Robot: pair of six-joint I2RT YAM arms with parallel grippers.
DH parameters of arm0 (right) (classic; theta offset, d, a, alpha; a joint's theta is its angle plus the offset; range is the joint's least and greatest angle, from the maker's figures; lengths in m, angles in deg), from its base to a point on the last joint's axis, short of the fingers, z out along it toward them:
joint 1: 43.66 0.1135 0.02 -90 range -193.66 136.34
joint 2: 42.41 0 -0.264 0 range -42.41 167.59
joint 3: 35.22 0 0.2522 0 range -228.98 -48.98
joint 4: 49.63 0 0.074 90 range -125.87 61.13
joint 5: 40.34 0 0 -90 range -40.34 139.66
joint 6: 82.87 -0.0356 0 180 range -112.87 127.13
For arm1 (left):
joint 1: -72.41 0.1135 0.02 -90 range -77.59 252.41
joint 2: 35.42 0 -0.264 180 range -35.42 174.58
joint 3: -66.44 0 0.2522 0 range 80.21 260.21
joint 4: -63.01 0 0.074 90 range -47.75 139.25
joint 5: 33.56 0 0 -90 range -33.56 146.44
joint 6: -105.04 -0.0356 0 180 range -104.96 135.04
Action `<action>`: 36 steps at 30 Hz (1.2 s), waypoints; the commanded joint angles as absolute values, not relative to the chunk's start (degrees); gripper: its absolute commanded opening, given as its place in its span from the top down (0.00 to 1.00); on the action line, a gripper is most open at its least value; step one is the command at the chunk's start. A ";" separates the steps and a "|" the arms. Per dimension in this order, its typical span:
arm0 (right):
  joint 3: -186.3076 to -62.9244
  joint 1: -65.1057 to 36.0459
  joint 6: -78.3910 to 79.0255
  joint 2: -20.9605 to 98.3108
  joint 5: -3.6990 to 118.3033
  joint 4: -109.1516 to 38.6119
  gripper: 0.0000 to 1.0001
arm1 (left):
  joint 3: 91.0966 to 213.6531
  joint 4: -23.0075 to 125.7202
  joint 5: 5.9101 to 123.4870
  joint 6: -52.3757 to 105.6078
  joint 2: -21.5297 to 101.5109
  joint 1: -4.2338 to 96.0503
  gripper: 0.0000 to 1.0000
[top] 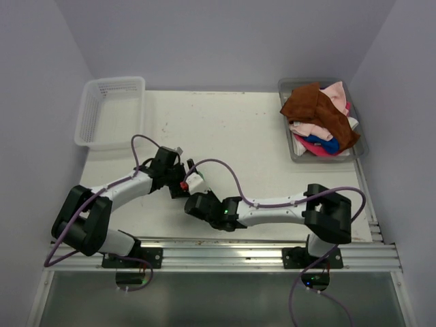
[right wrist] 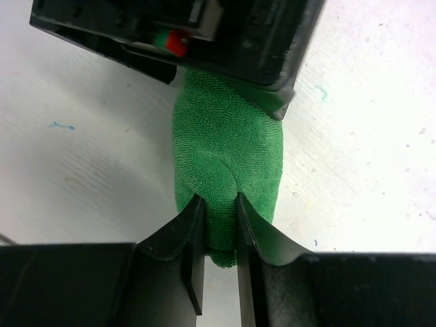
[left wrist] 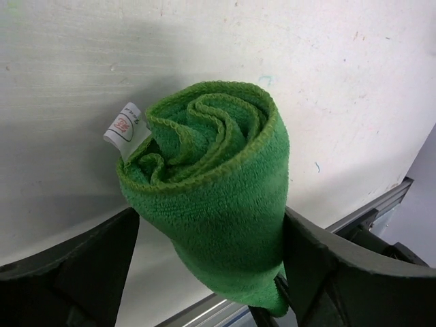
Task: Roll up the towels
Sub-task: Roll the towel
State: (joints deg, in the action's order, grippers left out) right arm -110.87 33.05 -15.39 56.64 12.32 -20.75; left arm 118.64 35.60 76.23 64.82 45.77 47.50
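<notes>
Where the two arms meet near the front of the counter (top: 238, 129), the green towel (left wrist: 211, 197) sits rolled into a spiral. The right fingers (right wrist: 174, 235) pinch a fold at one end of it. The left fingers (left wrist: 327, 272) stand wide open on either side of the roll. More towels (top: 320, 116) heap in the tray (top: 283, 86) at far right, and a basket (top: 102, 88) sits far left.
</notes>
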 commanded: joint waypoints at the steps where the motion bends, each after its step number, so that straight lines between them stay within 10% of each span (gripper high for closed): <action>1: -107.35 30.36 -18.27 52.08 20.64 -28.30 0.81 | 121.42 33.26 75.33 62.85 43.95 47.53 0.14; 36: -92.22 16.29 -33.30 47.15 48.78 -51.16 0.80 | 117.65 39.49 78.94 64.26 47.11 47.45 0.17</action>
State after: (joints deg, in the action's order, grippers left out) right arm -92.77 16.66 -31.57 47.59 46.79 -47.72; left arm 117.85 36.74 78.11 64.03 46.56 47.52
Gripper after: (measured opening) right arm 0.225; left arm 0.836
